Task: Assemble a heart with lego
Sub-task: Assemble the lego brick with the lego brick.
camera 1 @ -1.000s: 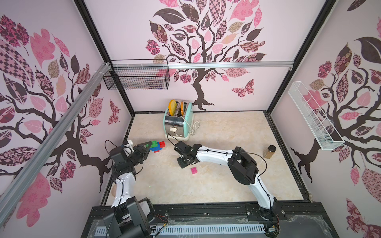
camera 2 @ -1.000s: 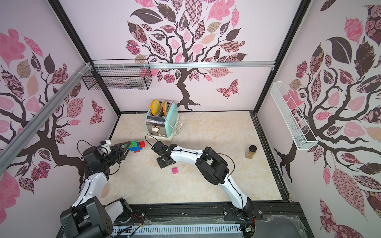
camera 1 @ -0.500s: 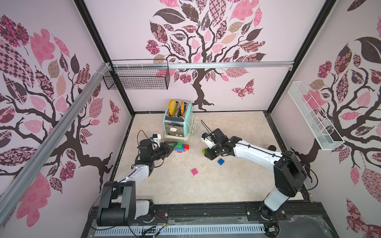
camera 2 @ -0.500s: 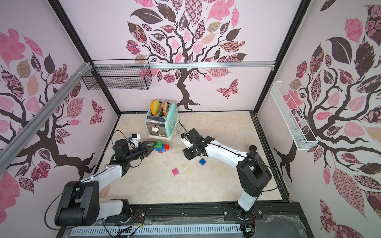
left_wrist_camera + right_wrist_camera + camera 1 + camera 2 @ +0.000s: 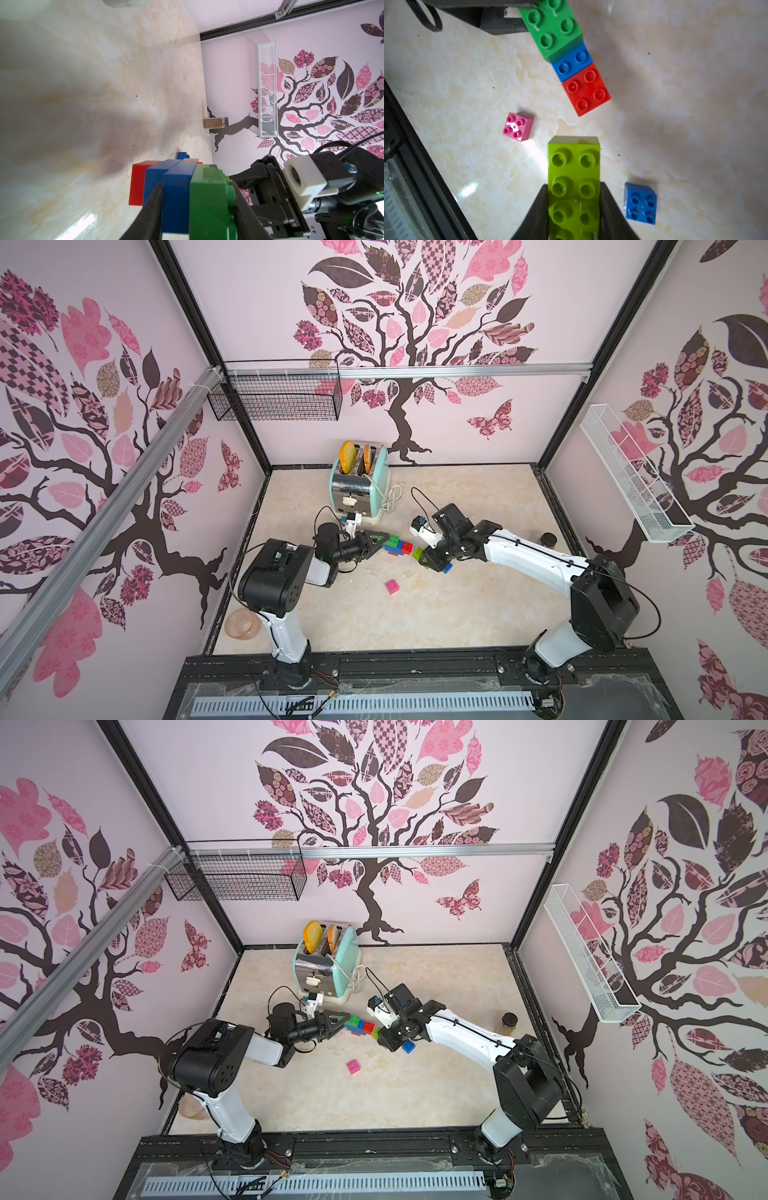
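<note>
left claw (image 5: 380, 544): pinching the brick cluster (image 5: 397, 546), jaws across its dk green + blue layers.
right claw (image 5: 574, 196): pinching the lime brick (image 5: 574, 164) by its long sides, studs facing the wrist cam.
cluster vs lime: near each other, not touching; red brick (image 5: 586, 89) is the cluster end closest to the lime.
pink brick (image 5: 518, 126): loose on the table (image 5: 457, 614), studs up, on the robot-base side of the cluster.
small blue brick (image 5: 640, 203): loose on table, just beside right claw.
toaster (image 5: 359, 485): behind the cluster, twd back wall.
</note>
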### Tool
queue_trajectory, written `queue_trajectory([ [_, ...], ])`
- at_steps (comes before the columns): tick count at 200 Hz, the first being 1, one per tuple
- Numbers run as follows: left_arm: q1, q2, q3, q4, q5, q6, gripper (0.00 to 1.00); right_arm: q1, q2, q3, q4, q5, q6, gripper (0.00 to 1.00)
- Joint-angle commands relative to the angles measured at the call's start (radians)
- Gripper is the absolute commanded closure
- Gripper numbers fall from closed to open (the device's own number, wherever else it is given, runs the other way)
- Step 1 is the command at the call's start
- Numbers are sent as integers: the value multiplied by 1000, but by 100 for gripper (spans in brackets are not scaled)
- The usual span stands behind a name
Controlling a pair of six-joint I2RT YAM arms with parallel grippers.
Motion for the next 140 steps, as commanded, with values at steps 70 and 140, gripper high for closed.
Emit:
queue_trajectory([
  [70, -73, 147, 70, 176, 150, 20, 73, 23, -2, 94, -167, 75, -158, 70],
  [140, -91, 223, 88, 207, 202, 21, 73, 23, 19, 83, -152, 33, -247, 71],
])
